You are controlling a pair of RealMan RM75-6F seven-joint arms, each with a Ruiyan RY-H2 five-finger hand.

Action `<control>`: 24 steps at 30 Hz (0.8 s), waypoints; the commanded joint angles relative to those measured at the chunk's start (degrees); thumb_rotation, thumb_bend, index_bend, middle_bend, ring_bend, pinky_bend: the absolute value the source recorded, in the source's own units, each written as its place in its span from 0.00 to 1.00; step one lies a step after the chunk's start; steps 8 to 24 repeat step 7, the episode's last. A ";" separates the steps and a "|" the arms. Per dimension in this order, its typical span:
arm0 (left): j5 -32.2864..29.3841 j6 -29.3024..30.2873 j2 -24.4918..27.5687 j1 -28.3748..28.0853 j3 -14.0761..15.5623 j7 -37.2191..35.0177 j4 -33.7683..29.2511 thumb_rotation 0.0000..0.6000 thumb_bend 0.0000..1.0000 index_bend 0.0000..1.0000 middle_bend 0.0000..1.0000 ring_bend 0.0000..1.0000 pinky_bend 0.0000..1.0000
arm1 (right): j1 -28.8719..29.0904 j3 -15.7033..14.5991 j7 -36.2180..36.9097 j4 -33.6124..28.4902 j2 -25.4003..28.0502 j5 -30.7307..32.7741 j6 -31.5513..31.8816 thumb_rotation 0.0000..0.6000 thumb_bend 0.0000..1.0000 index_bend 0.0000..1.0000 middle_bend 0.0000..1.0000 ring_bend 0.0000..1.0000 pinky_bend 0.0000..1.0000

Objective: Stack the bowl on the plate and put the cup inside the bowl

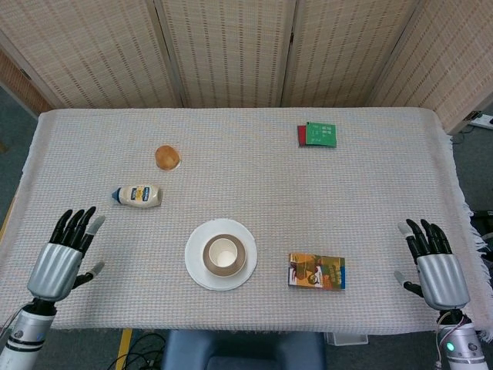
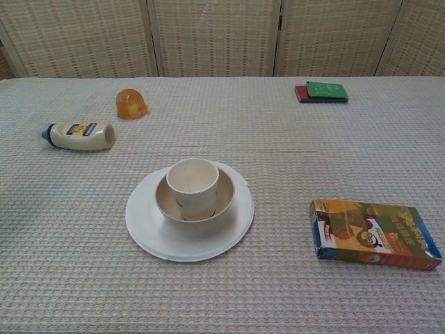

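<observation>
A white plate (image 1: 196, 271) (image 2: 142, 229) lies near the table's front edge. On it sits a tan bowl (image 1: 241, 262) (image 2: 164, 202), and a white cup (image 1: 223, 252) (image 2: 192, 183) stands upright inside the bowl. My left hand (image 1: 62, 256) hovers at the front left of the table, fingers spread, holding nothing, well apart from the plate. At the front right corner my right hand (image 1: 433, 265) is likewise spread and empty. Neither hand shows in the chest view.
A mayonnaise bottle (image 1: 139, 196) (image 2: 79, 136) lies on its side left of the plate. An orange bun-like object (image 1: 167, 157) (image 2: 131, 103) sits behind it. A colourful box (image 1: 316, 271) (image 2: 375, 234) lies right of the plate. Red and green booklets (image 1: 316, 134) (image 2: 320, 91) sit at the far right.
</observation>
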 commanded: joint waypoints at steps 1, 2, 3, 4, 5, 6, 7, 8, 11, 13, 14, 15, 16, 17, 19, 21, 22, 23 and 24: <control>3.75 5.48 -3.14 6.55 -0.53 -8.81 7.67 1.00 0.21 0.04 0.00 0.00 0.06 | -0.94 0.68 -1.96 -1.48 -1.46 1.99 0.55 1.00 0.17 0.09 0.08 0.01 0.08; 4.06 5.56 -3.33 7.32 -0.65 -10.06 8.79 1.00 0.21 0.04 0.00 0.00 0.06 | -1.07 0.87 -2.29 -1.61 -1.71 2.42 0.68 1.00 0.17 0.09 0.08 0.01 0.08; 4.21 5.09 -3.31 8.01 -0.86 -10.83 9.50 1.00 0.21 0.05 0.00 0.00 0.06 | -1.15 1.06 -2.78 -1.73 -2.01 2.90 0.65 1.00 0.17 0.09 0.08 0.01 0.08; 4.60 4.56 -3.04 8.26 -0.91 -10.66 9.56 1.00 0.21 0.05 0.00 0.00 0.06 | -1.12 1.11 -3.04 -1.79 -2.15 3.09 0.50 1.00 0.17 0.09 0.08 0.01 0.08; 5.47 4.27 -2.87 8.48 -1.16 -10.51 9.54 1.00 0.21 0.05 0.00 0.00 0.06 | -1.07 1.14 -3.18 -1.88 -2.25 3.28 0.23 1.00 0.17 0.09 0.08 0.01 0.08; 5.97 3.79 -2.83 8.62 -1.32 -10.43 9.49 1.00 0.21 0.05 0.00 0.00 0.06 | -0.98 1.13 -3.32 -1.88 -2.28 3.32 0.02 1.00 0.17 0.09 0.08 0.01 0.08; 6.30 2.63 -2.68 8.76 -1.37 -10.06 9.35 1.00 0.21 0.05 0.00 0.00 0.06 | -0.84 1.16 -3.44 -1.84 -2.30 3.27 -0.24 1.00 0.17 0.09 0.08 0.01 0.08; 6.30 2.63 -2.68 8.76 -1.37 -10.06 9.35 1.00 0.21 0.05 0.00 0.00 0.06 | -0.84 1.16 -3.44 -1.84 -2.30 3.27 -0.24 1.00 0.17 0.09 0.08 0.01 0.08; 6.30 2.63 -2.68 8.76 -1.37 -10.06 9.35 1.00 0.21 0.05 0.00 0.00 0.06 | -0.84 1.16 -3.44 -1.84 -2.30 3.27 -0.24 1.00 0.17 0.09 0.08 0.01 0.08; 6.30 2.63 -2.68 8.76 -1.37 -10.06 9.35 1.00 0.21 0.05 0.00 0.00 0.06 | -0.84 1.16 -3.44 -1.84 -2.30 3.27 -0.24 1.00 0.17 0.09 0.08 0.01 0.08; 6.30 2.63 -2.68 8.76 -1.37 -10.06 9.35 1.00 0.21 0.05 0.00 0.00 0.06 | -0.84 1.16 -3.44 -1.84 -2.30 3.27 -0.24 1.00 0.17 0.09 0.08 0.01 0.08; 6.30 2.63 -2.68 8.76 -1.37 -10.06 9.35 1.00 0.21 0.05 0.00 0.00 0.06 | -0.84 1.16 -3.44 -1.84 -2.30 3.27 -0.24 1.00 0.17 0.09 0.08 0.01 0.08; 6.30 2.63 -2.68 8.76 -1.37 -10.06 9.35 1.00 0.21 0.05 0.00 0.00 0.06 | -0.84 1.16 -3.44 -1.84 -2.30 3.27 -0.24 1.00 0.17 0.09 0.08 0.01 0.08; 6.30 2.63 -2.68 8.76 -1.37 -10.06 9.35 1.00 0.21 0.05 0.00 0.00 0.06 | -0.84 1.16 -3.44 -1.84 -2.30 3.27 -0.24 1.00 0.17 0.09 0.08 0.01 0.08; 6.30 2.63 -2.68 8.76 -1.37 -10.06 9.35 1.00 0.21 0.05 0.00 0.00 0.06 | -0.84 1.16 -3.44 -1.84 -2.30 3.27 -0.24 1.00 0.17 0.09 0.08 0.01 0.08; 6.30 2.63 -2.68 8.76 -1.37 -10.06 9.35 1.00 0.21 0.05 0.00 0.00 0.06 | -0.84 1.16 -3.44 -1.84 -2.30 3.27 -0.24 1.00 0.17 0.09 0.08 0.01 0.08; 6.30 2.63 -2.68 8.76 -1.37 -10.06 9.35 1.00 0.21 0.05 0.00 0.00 0.06 | -0.84 1.16 -3.44 -1.84 -2.30 3.27 -0.24 1.00 0.17 0.09 0.08 0.01 0.08; 6.30 2.63 -2.68 8.76 -1.37 -10.06 9.35 1.00 0.21 0.05 0.00 0.00 0.06 | -0.84 1.16 -3.44 -1.84 -2.30 3.27 -0.24 1.00 0.17 0.09 0.08 0.01 0.08; 6.30 2.63 -2.68 8.76 -1.37 -10.06 9.35 1.00 0.21 0.05 0.00 0.00 0.06 | -0.84 1.16 -3.44 -1.84 -2.30 3.27 -0.24 1.00 0.17 0.09 0.08 0.01 0.08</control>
